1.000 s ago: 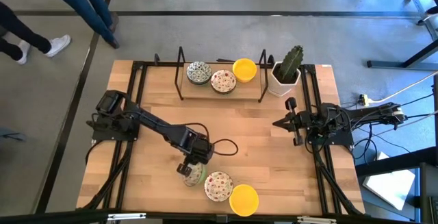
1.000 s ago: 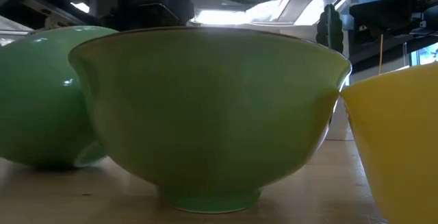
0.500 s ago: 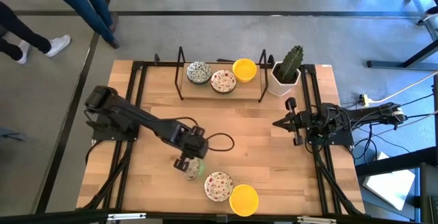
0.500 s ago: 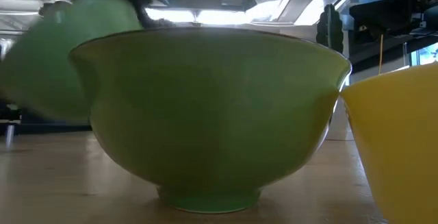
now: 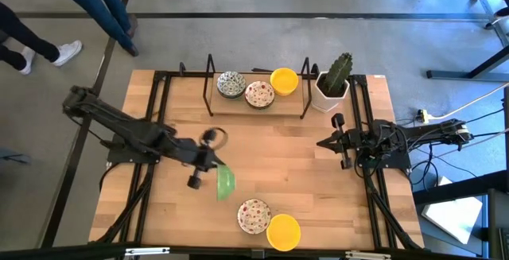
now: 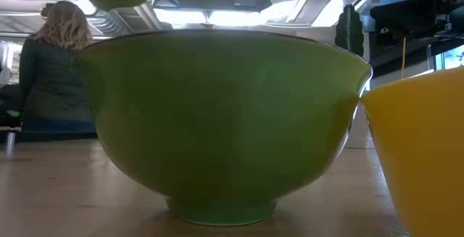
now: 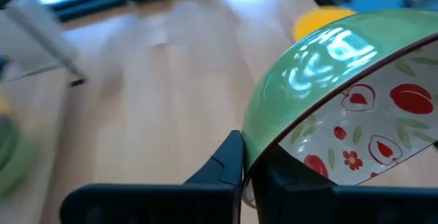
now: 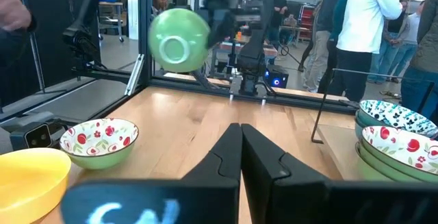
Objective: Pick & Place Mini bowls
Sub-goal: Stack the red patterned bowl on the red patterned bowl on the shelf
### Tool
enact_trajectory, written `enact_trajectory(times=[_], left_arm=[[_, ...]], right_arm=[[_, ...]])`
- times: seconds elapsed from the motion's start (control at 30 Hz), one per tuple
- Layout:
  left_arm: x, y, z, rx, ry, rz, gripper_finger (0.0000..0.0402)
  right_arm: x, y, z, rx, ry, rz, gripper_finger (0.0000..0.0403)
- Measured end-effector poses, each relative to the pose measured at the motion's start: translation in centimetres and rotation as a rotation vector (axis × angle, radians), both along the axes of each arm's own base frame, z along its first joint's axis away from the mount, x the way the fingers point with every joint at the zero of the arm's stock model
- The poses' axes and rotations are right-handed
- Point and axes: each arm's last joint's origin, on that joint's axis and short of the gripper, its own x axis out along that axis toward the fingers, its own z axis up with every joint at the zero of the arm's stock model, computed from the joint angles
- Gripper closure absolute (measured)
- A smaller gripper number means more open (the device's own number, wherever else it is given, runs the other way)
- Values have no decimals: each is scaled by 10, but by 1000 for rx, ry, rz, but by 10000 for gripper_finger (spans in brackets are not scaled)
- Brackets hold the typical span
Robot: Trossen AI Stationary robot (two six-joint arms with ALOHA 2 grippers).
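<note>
My left tool (image 5: 208, 157) pinches the rim of a mini bowl (image 5: 226, 182), glossy green outside, white inside with red fruit and flowers, lifted on edge just off the table's (image 5: 302, 172) centre toward 8 o'clock. My right tool (image 5: 324, 143) waits closed and empty at 3 o'clock.

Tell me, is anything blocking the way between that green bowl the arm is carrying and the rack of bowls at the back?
Nothing visible does. The left gripper holds the green bowl by its rim, tilted above the table. Bare wood lies between it and the rack. The other bowls sit nearer the front.
</note>
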Motion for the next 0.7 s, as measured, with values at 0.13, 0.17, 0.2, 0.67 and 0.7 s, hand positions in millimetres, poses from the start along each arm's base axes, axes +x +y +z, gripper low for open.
enact_trajectory(times=[0.13,0.17,0.2,0.67,0.7], left_arm=[[-28,17,-12,-55,-96,166,396],[-35,22,-15,-71,-111,216,396],[-40,26,-20,-87,-125,263,396],[-65,40,-65,-190,-274,347,396],[-64,40,-64,-183,-281,341,396]], right_arm=[[0,0,0,-3,0,0,395],[0,0,0,-3,-1,0,395],[0,0,0,-3,-1,0,395],[0,0,0,-3,-2,-1,395],[0,0,0,-3,-2,-1,395]])
